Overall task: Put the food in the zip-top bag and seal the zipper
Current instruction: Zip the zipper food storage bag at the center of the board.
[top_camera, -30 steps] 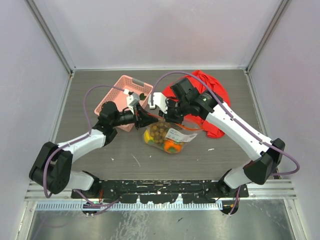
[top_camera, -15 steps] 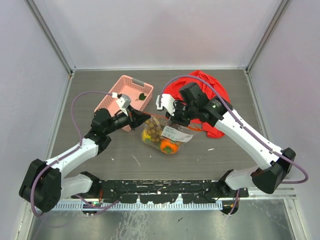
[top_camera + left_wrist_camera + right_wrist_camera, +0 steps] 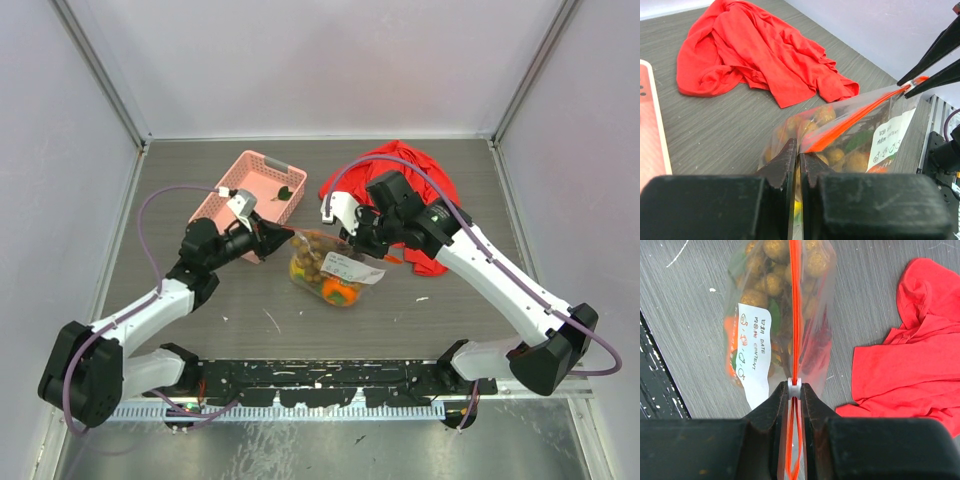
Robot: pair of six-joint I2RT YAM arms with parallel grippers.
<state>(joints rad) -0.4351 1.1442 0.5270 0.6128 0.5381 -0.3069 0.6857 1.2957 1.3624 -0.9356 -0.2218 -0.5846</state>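
Note:
The clear zip-top bag (image 3: 335, 272) lies between my grippers with the food inside: golden-brown berries (image 3: 314, 262) and an orange fruit (image 3: 343, 292). My left gripper (image 3: 288, 238) is shut on the bag's left corner, at the end of the orange-red zipper (image 3: 855, 117). My right gripper (image 3: 351, 243) is shut on the white slider (image 3: 795, 388) of the zipper (image 3: 794, 315). The strip is stretched taut between them. In the right wrist view the berries (image 3: 771, 284) show through the plastic beside a white label (image 3: 756, 347). The left wrist view shows the right gripper's fingers (image 3: 935, 65) at the strip's far end.
A pink basket (image 3: 237, 199) stands behind my left gripper, holding a dark leaf. A red cloth (image 3: 425, 195) lies bunched at the back right, under my right arm; it also shows in the left wrist view (image 3: 765, 50) and the right wrist view (image 3: 910, 340).
My right gripper has slid to the right along the zipper, away from the left gripper. My left gripper has drawn back a little to the left with the corner. The strip now looks taut.

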